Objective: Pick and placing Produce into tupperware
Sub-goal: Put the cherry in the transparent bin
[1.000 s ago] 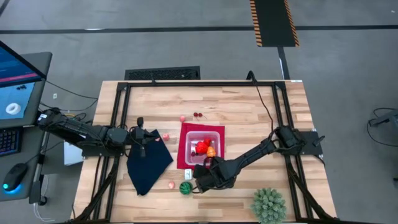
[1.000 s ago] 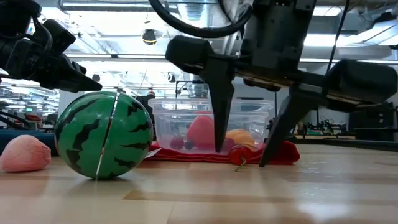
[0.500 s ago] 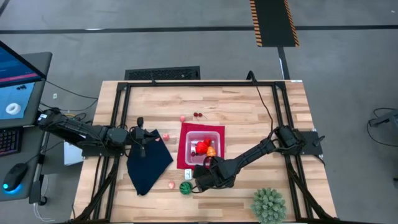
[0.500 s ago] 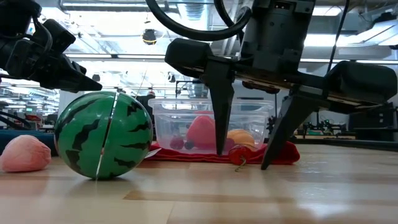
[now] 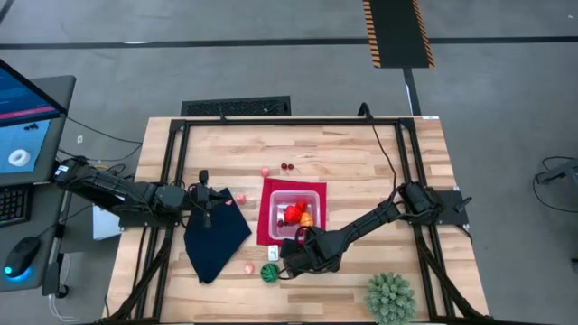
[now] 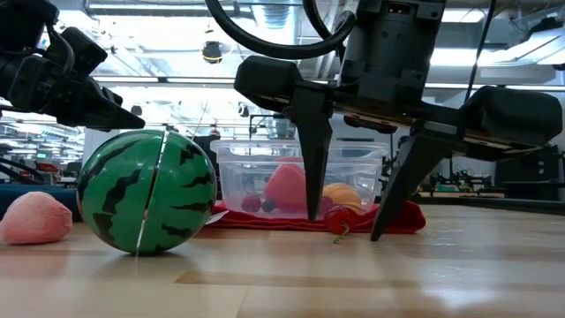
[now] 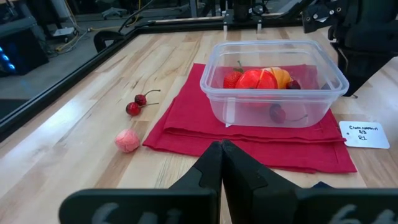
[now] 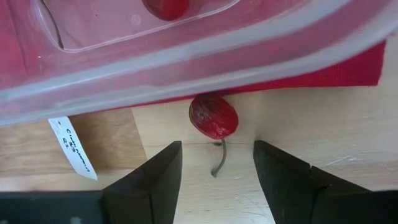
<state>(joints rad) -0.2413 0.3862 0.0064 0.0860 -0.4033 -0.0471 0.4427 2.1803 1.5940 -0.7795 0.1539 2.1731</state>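
A small dark red cherry (image 8: 213, 116) with a thin stem lies on the wood against the red mat's near edge (image 6: 402, 216), just outside the clear tupperware (image 5: 299, 208). My right gripper (image 8: 217, 149) points steeply down over it, open, one finger on either side of the cherry, apart from it. The tupperware (image 7: 273, 81) stands on the mat and holds red, orange and dark red produce. A green striped ball (image 6: 147, 192) and a pink piece (image 6: 35, 218) lie to the gripper's left. My left gripper (image 7: 222, 152) waits shut at the table's left, above the navy cloth (image 5: 215, 236).
Two joined cherries (image 7: 138, 104) and a pink piece (image 7: 127, 140) lie on the wood beyond the mat's far side. Another pink piece (image 5: 241, 198) sits by the cloth. A white label (image 8: 73, 149) lies beside the cherry. A spiky green plant ball (image 5: 390, 296) stands near right.
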